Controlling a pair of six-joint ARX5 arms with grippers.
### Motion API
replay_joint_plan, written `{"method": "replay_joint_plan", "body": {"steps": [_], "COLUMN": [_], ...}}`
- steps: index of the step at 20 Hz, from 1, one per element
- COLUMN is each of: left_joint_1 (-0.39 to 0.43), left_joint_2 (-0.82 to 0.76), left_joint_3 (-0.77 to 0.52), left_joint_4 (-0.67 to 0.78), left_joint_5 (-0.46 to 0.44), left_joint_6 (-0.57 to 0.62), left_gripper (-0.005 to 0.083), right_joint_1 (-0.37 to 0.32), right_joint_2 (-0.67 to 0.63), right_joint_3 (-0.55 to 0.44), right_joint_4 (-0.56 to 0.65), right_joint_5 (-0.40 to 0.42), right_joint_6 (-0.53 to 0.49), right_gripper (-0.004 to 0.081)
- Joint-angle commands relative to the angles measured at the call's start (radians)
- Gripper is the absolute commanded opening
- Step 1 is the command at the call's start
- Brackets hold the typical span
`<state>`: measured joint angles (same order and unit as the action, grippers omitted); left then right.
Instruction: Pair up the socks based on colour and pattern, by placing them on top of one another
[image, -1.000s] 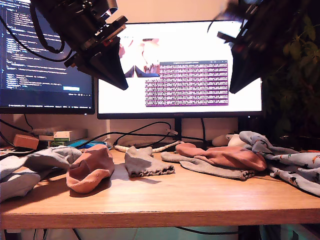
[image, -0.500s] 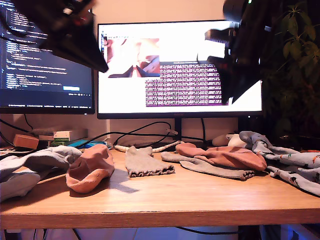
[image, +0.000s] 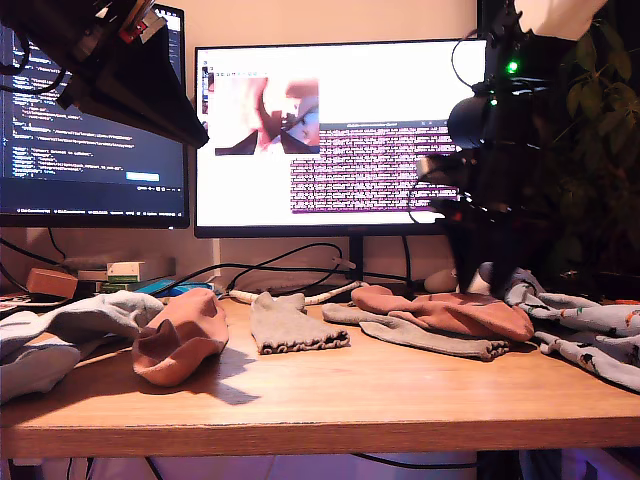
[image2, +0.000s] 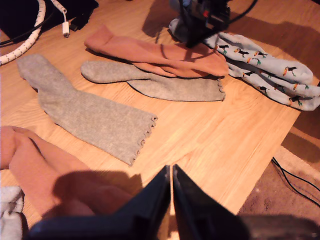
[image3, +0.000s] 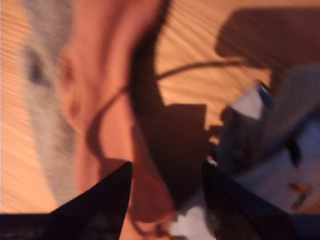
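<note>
Hovering high over the end of the surface (image: 350, 395) at the exterior view's left: my first gripper (image2: 171, 172), clenched tip to tip on nothing. Low over the opposite end: my second gripper (image3: 166, 167), released, jaws spread, nothing between them yet, poised above the spot where the long salmon-pink sock (image: 450, 310) meets the printed grey-blue socks (image: 590, 335).

Lying across a grey-beige ankle sock (image2: 165, 85), touching it along much of its length: that long pink sock. Bunched near the front edge, toward the exterior view's left: the other salmon-pink sock (image: 180, 335), just beside a pale crumpled heap (image: 60, 335) at that end. Flat and alone mid-surface: the second grey-beige ankle sock (image2: 85, 112), scalloped cuff toward the front edge.

Likely step: taking the long pink sock to carry it across to its mate.

Handling, as a judgement: light, limp, no stiffness at all; bound to droop and trail from any pinch. Best pinched through a raised fold near the middle rather than at a thin end, closing firmly on the pink layer alone. Risk of catching the grey-beige sock beneath or the printed sock beside it and dragging either along.
</note>
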<state>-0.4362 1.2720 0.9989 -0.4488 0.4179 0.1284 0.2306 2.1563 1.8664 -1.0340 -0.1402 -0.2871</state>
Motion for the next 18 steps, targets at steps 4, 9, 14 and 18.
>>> {"method": "replay_joint_plan", "body": {"steps": [4,9,14,18], "left_joint_1": [-0.003,-0.003,-0.002,-0.002], "left_joint_2": [-0.006,-0.01,-0.01,-0.01], "left_joint_3": [-0.011,-0.011,-0.011,-0.011], "left_joint_4": [0.0,-0.004,-0.014,-0.027], "left_joint_5": [0.021,0.022,0.022,0.01], "left_joint_6": [0.005,0.005,0.005,0.029], "left_gripper": [-0.0019,-0.0019,-0.0019,-0.0019], "right_joint_1": [0.005,0.005,0.005,0.005], "right_joint_2": [0.026,0.067,0.077,0.077], "right_joint_3": [0.014,0.014,0.014,0.014], "right_joint_4": [-0.008,0.018,-0.011,-0.008], "right_joint_5": [-0.036,-0.032,-0.059,-0.06], "right_joint_6": [-0.032,-0.035,-0.035,-0.022], "right_gripper": [0.0403,0.0364,0.0308,-0.0007]}}
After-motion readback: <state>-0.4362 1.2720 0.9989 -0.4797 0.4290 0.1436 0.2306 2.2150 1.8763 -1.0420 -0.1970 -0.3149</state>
